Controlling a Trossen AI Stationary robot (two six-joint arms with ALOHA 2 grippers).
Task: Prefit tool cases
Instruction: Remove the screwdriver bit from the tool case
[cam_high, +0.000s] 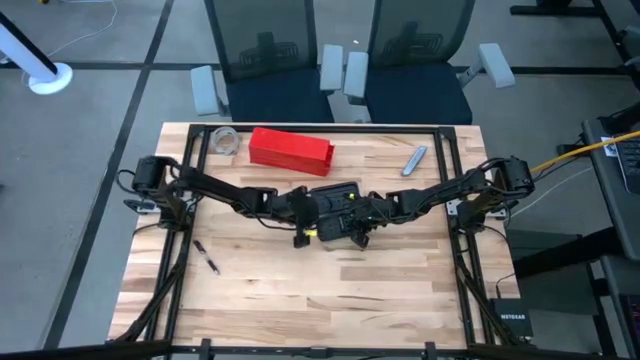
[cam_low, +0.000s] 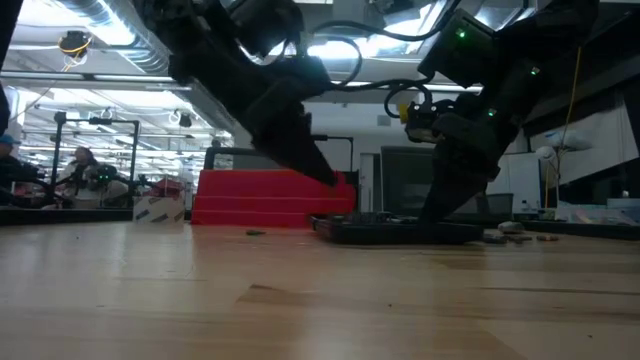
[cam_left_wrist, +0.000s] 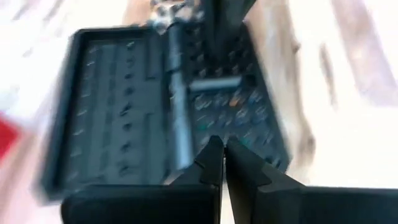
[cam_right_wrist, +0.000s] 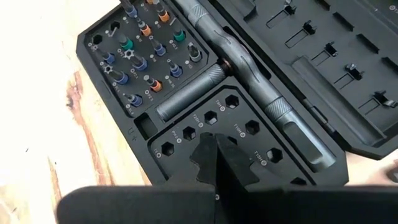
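The tool case (cam_high: 338, 195) lies open and flat at the table's middle, both black halves (cam_right_wrist: 348, 50) facing up, with a grey driver handle (cam_right_wrist: 249, 68) along the hinge. One half holds coloured bits (cam_right_wrist: 143, 56) and hex sockets. My left gripper (cam_left_wrist: 224, 155) is shut with nothing between its fingers; in the low view it (cam_low: 335, 180) hangs a little above the case's left end (cam_low: 325, 224). My right gripper (cam_right_wrist: 214, 149) is shut, its tips down on the socketed half. My right gripper presses its shut fingertips (cam_right_wrist: 208, 152) on the hex-socket insert (cam_right_wrist: 186, 134) of the case's bit half, near that insert's middle. It comes slanting down from the table's right side (cam_low: 440, 210). The case stays flat on the table.
A longer red box (cam_high: 290, 150) lies just beyond the case toward the far edge, with a clear round roll (cam_high: 225, 140) at its left. A grey tool (cam_high: 414, 160) lies at the far right, a small dark stick (cam_high: 207, 258) at the near left. The near half of the table (cam_high: 320, 300) is bare wood.
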